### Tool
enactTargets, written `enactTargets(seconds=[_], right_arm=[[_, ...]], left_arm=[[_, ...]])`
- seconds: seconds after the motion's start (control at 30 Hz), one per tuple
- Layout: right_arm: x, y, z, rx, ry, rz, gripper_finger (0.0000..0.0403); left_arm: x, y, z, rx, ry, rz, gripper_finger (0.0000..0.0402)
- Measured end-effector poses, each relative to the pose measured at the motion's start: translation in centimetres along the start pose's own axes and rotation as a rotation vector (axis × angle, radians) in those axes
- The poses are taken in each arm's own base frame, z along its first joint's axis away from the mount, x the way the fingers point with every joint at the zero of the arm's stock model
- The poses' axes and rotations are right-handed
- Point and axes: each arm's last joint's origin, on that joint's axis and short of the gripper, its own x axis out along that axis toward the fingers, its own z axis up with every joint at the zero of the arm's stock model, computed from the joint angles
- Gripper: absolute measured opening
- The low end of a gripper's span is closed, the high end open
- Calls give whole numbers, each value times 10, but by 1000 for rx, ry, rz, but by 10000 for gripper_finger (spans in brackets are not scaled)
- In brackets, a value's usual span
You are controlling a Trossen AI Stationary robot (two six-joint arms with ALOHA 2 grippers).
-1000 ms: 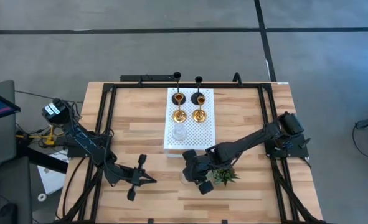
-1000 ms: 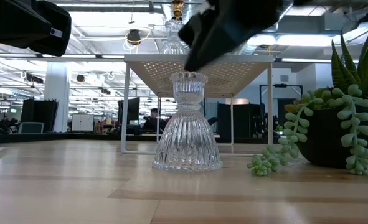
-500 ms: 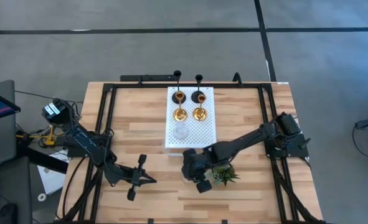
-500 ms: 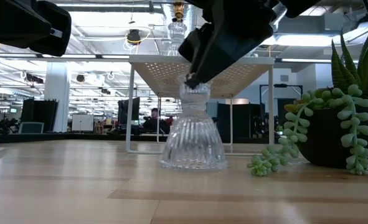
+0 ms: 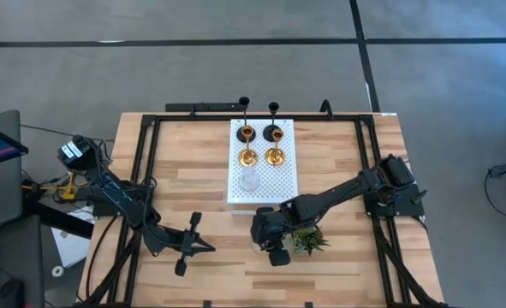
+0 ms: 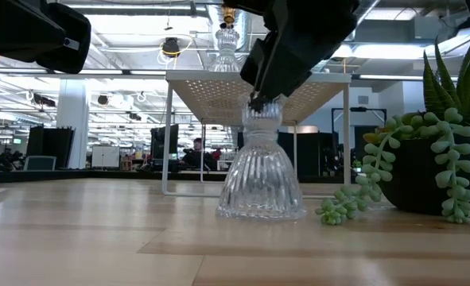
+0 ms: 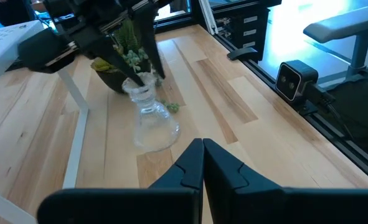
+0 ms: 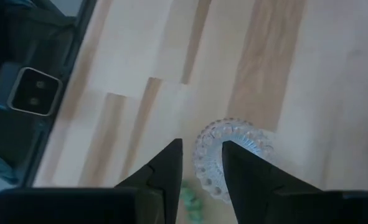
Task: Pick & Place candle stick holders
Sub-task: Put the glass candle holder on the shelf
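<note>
A clear glass candle stick holder [image 6: 260, 171] with a ribbed, flared base stands on the wooden table beside a small green plant [image 6: 425, 167]. My right gripper [image 6: 258, 102] comes down on its top and is still part open; in the high view the gripper [image 5: 265, 242] hides it. Another clear holder [image 5: 249, 181], two gold ones [image 5: 247, 158] and two black ones [image 5: 272, 134] stand by their bases on the white perforated board [image 5: 287, 171]. My left gripper [image 5: 208, 248] waits shut and holding nothing near the table's front left. My right gripper has its two fingers part open at the upper cup [image 7: 140, 93] of the clear holder. The fingers come slanting down from above and the right. The holder stands about upright with its wide base [image 6: 260, 210] on the table.
The plant's trailing strands [image 6: 350, 202] lie close to the holder's right. The board stands on thin white legs [image 6: 165, 135] just behind the holder. Bare wood lies to the left and toward the near edge. Black frame rails [image 5: 145, 171] run along the table's sides.
My right gripper has sunk a little, rolled about its own axis and settled on the glass holder's top. The holder has slid along the table toward the right, nearer the plant, and slightly toward the near edge, with its base staying down.
</note>
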Motion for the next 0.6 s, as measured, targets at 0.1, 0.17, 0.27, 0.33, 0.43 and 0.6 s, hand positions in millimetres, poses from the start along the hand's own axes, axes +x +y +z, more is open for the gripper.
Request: enactTargets(seconds=[0.1,0.17,0.27,0.33,0.43,0.6], right_arm=[[1,6,-1,28,6,22,106],[1,9,-2,56,11,36,106],[-1,12,-4,93,29,43,106],[-2,13,-5,113,42,45,106],[-6,13,-8,168,78,38,106],[-7,13,-12,210,116,24,106]], left_arm=[[0,0,0,0,0,0,6],[0,0,0,0,0,0,6],[0,0,0,0,0,0,6],[0,0,0,0,0,0,6],[0,0,0,0,0,0,6],[0,0,0,0,0,0,6]])
